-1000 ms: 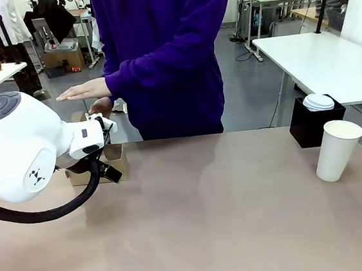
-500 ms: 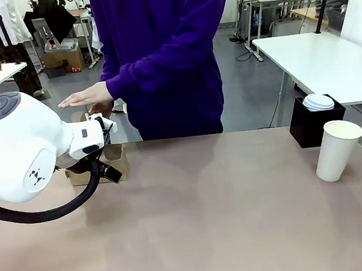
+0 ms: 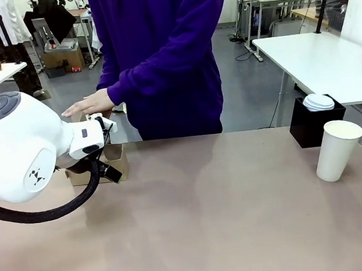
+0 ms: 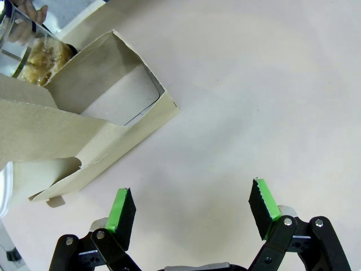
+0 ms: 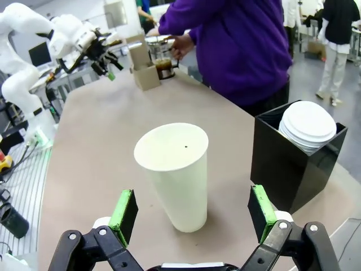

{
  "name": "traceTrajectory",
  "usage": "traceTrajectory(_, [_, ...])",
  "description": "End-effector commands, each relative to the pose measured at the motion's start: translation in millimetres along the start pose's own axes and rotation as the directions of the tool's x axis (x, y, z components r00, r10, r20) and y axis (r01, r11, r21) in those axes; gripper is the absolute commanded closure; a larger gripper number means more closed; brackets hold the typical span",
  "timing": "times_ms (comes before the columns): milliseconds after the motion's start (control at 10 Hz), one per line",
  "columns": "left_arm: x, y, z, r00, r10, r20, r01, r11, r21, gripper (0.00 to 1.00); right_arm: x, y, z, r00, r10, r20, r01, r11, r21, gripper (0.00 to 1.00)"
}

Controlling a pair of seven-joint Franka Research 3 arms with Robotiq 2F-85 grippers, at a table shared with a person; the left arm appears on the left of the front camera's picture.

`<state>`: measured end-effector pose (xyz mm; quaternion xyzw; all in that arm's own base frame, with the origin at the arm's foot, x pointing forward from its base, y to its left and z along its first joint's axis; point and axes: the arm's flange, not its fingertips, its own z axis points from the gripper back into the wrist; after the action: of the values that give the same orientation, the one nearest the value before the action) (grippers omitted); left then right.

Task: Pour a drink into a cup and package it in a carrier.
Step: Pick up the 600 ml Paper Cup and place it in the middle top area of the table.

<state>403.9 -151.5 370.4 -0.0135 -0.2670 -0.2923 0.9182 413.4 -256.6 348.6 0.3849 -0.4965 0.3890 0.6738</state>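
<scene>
At the left of the front view the white left arm (image 3: pixel 21 152) stands in the foreground. Behind it the carrier (image 3: pixel 115 160) sits near the far edge of the beige counter (image 3: pixel 209 216). In the left wrist view the carrier's long axis runs diagonally from lower left to upper right, with its handle panel upright. The left gripper (image 4: pixel 192 203) hangs spread wide over bare counter, apart from the cardboard and empty.

A person's hand (image 3: pixel 87 106) hovers flat, palm down, above the carrier. In the upper left of the right wrist view the drink (image 5: pixel 163 66) stands upright in its glass pot (image 5: pixel 162 53), just beside the carrier.

At the right the cup (image 3: pixel 338 150) stands upright, mouth up and long axis vertical, near a black box (image 3: pixel 306 129) stacked with white lids (image 3: pixel 318 101). The right gripper (image 5: pixel 192 212) is spread and empty, short of the cup.

Behind are a grey floor and white tables.
</scene>
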Motion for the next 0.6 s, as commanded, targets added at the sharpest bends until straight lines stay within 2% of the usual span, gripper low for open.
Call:
traceTrajectory(0, [0,0,0,1.0,0.0,0.001,0.0,1.0,-0.001,0.0,-12,-2,-13,0.999,0.003,0.04,-0.002,1.0,-0.007,0.0])
traceTrajectory(200, [0,0,0,1.0,0.0,0.001,0.0,1.0,-0.001,0.0,-32,3,-26,0.992,0.027,0.122,-0.026,1.0,-0.004,0.0])
traceTrajectory(500, [0,0,0,1.0,0.0,0.001,0.0,1.0,-0.001,0.0,-54,12,-46,0.985,0.023,0.171,-0.025,1.0,0.007,0.0])
